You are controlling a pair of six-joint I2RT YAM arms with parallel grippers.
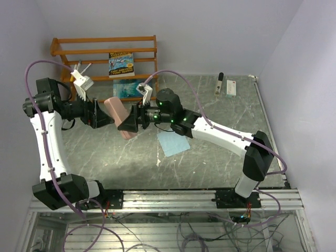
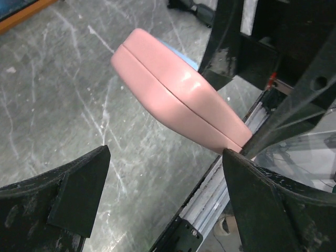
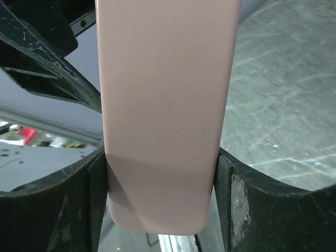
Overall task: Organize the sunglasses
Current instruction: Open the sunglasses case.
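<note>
A closed pink sunglasses case [image 1: 119,116] hangs in the air over the table's left middle. My right gripper [image 1: 128,124] is shut on it: in the right wrist view the case [image 3: 165,105] is clamped between both fingers [image 3: 94,184]. My left gripper [image 1: 106,112] is open at the case's other side. In the left wrist view the case [image 2: 173,94] lies just ahead of the spread fingers [image 2: 84,178], with its near end by the right fingertip. No sunglasses show in any view.
A wooden shelf [image 1: 105,47] holding a book [image 1: 121,63] stands at the back left, with a blue book [image 1: 126,87] below it. A light blue cloth [image 1: 172,142] lies mid-table. A white box [image 1: 231,88] and a dark pen-like item [image 1: 219,83] lie at the back right.
</note>
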